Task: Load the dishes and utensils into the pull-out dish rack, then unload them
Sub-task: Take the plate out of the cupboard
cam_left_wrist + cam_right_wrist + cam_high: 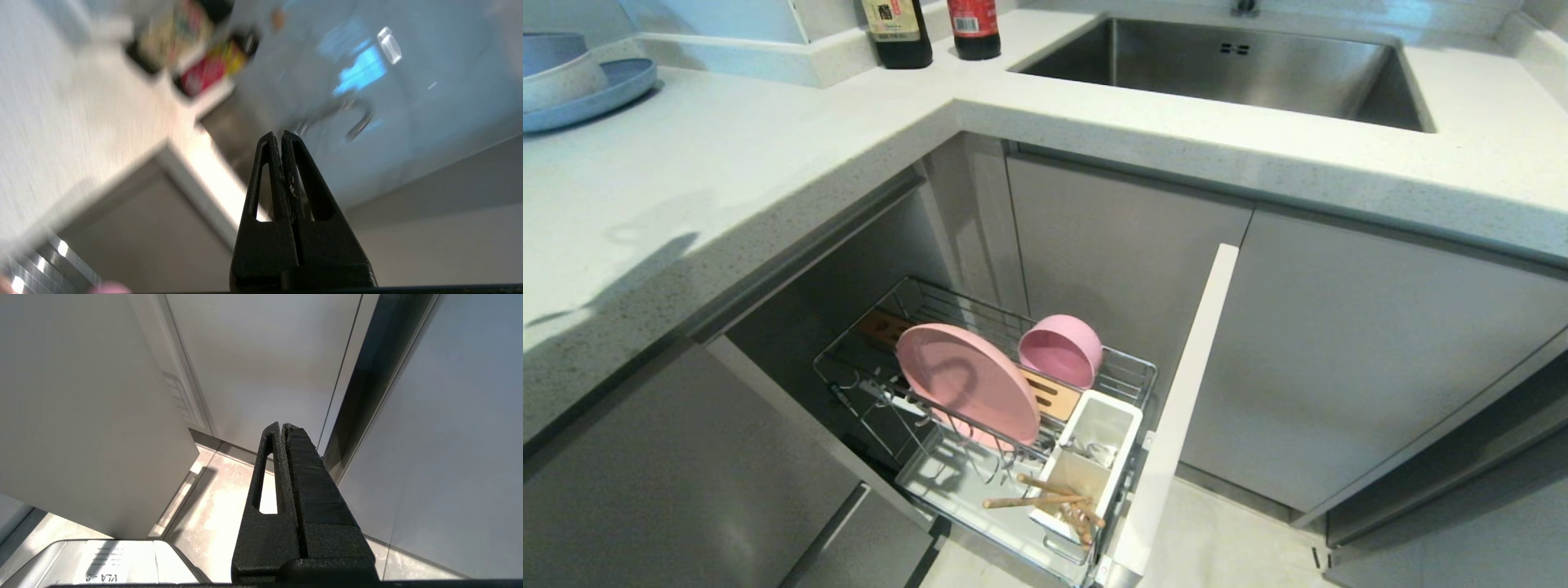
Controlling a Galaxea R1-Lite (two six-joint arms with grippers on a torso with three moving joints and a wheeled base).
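Standing loaded, the pull-out dish rack (980, 392) holds pink plate (966, 382) and bowl (1060, 349); unloading seems next, so both closed, empty jaws must open first.

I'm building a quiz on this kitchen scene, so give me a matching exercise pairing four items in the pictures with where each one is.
Things:
1. pink plate
2. chopsticks
3. pink bowl
4. dark bottles

Places:
A. on the countertop, left of the sink
B. sticking out of the white utensil cup
C. on edge among the rack's prongs
D. at the rack's far side, tipped on its side

Pairs: 1-C, 2-B, 3-D, 4-A
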